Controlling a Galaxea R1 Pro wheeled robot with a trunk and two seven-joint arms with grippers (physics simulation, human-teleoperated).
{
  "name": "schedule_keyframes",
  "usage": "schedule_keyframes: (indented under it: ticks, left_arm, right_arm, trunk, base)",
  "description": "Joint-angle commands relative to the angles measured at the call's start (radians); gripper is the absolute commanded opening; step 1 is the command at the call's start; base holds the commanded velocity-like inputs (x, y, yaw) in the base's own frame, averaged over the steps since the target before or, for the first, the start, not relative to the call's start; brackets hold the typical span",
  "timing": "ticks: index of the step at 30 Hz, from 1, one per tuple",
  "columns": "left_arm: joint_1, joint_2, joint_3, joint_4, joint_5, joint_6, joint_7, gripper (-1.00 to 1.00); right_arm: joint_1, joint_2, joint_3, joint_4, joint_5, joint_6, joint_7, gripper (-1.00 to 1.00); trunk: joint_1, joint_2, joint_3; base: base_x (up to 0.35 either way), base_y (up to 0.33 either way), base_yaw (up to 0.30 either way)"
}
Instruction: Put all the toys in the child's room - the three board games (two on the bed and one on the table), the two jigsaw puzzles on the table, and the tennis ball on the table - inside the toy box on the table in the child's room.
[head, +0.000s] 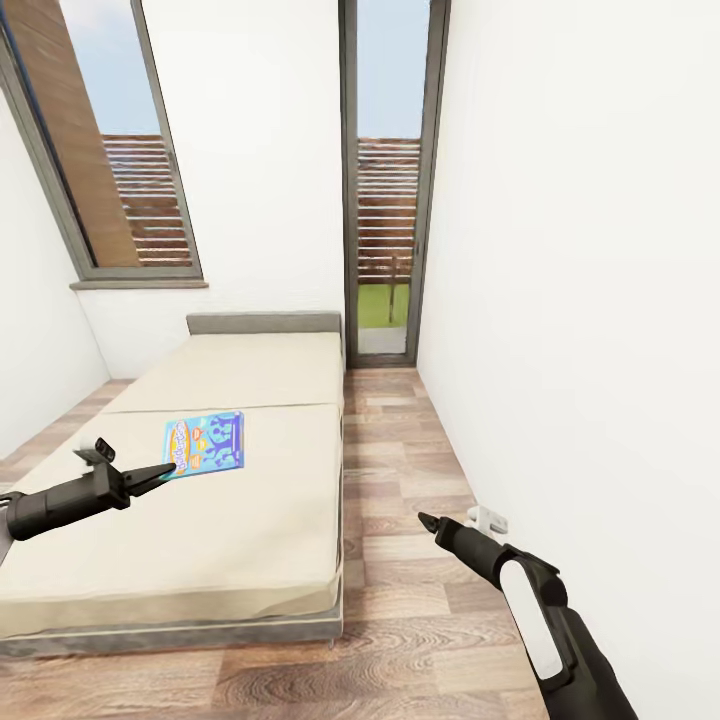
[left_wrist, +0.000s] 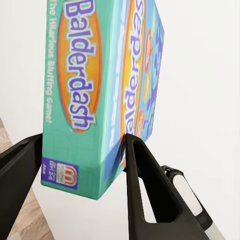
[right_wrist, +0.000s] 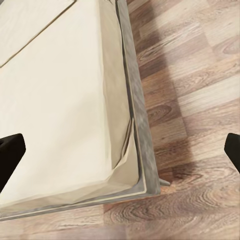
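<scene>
A blue board game (head: 205, 443) with cartoon print is held just above the bed (head: 250, 520), over its near half. My left gripper (head: 160, 471) is shut on the box's near corner. In the left wrist view the teal "Balderdash" box (left_wrist: 85, 90) sits between the two black fingers (left_wrist: 137, 175) of that gripper (left_wrist: 80, 142), with the white wall behind it. My right gripper (head: 430, 522) hangs open over the wood floor beside the bed. In the right wrist view its fingertips (right_wrist: 10, 155) stand far apart above the bed's (right_wrist: 60, 100) foot corner, holding nothing.
A strip of wood floor (head: 400, 470) runs between the bed and the white wall (head: 580, 300) on the right. A tall glass door (head: 385, 200) stands at the far end, and a window (head: 120, 180) at the left. A small white fitting (head: 488, 518) sits on my right wrist.
</scene>
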Motion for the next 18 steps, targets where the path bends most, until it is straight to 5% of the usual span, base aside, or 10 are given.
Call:
schedule_keyframes:
  ticks: [1, 18]
  left_arm:
    - [-0.001, 0.0, 0.0, 0.0, 0.002, 0.008, -0.001, -1.0]
    - [0.0, 0.001, 0.001, 0.0, 0.0, 0.008, 0.0, -1.0]
  right_arm:
    - [-0.001, 0.001, -0.003, -0.001, -0.003, 0.006, 0.001, 1.0]
    - [-0.004, 0.001, -0.003, 0.023, -0.002, 0.003, 0.004, 1.0]
  trunk:
    - [-0.004, 0.007, 0.002]
    - [-0.069, 0.126, 0.055]
  base:
    - [0.0, 0.0, 0.0]
    - [0.0, 0.0, 0.0]
